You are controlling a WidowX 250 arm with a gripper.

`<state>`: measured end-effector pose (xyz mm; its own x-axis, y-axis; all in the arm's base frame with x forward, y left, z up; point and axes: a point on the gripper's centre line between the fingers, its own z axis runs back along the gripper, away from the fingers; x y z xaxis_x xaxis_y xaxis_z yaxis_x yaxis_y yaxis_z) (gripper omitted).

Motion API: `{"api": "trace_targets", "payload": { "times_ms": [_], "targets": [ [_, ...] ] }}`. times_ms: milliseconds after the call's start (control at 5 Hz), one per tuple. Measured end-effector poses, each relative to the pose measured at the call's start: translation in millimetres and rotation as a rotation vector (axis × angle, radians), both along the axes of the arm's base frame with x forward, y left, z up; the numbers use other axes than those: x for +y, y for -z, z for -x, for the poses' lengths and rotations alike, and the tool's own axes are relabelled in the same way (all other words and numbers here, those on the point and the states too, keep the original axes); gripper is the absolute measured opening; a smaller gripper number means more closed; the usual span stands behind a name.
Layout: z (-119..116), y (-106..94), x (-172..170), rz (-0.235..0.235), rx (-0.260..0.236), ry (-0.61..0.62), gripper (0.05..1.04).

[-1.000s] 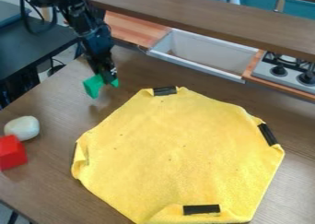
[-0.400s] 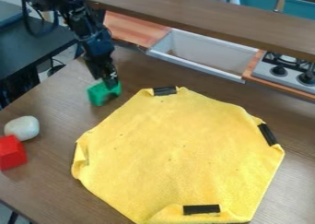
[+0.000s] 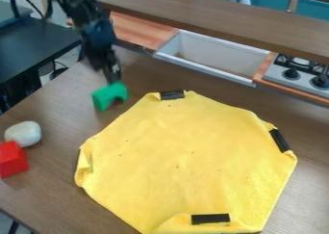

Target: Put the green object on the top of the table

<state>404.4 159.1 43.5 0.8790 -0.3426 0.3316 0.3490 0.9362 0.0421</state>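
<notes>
The black gripper (image 3: 114, 78) hangs at the upper left of the table, just above and behind the green object (image 3: 109, 95); whether they touch is unclear. That object is a small arch-shaped block, standing on the brown wooden table (image 3: 57, 180) left of the cloth's top corner. How the gripper's tips stand cannot be made out.
A yellow cloth (image 3: 186, 156) with black strips at its edges covers the middle. At the left edge, a white rounded object (image 3: 23, 134) is beside a red block (image 3: 12, 159). Behind are a grey sink (image 3: 212, 55), a stove (image 3: 298, 74) and a raised brown shelf (image 3: 218, 19).
The green block came down a little and turned from its tilt at the gripper to standing on the table. Since then the gripper has risen slightly, while the block stayed almost in place.
</notes>
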Motion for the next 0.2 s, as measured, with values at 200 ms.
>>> {"api": "trace_targets", "payload": {
  "times_ms": [200],
  "targets": [
    [4.6,-31.2,-6.3,-0.011,-0.052,-0.014,1.001]
  ]
}}
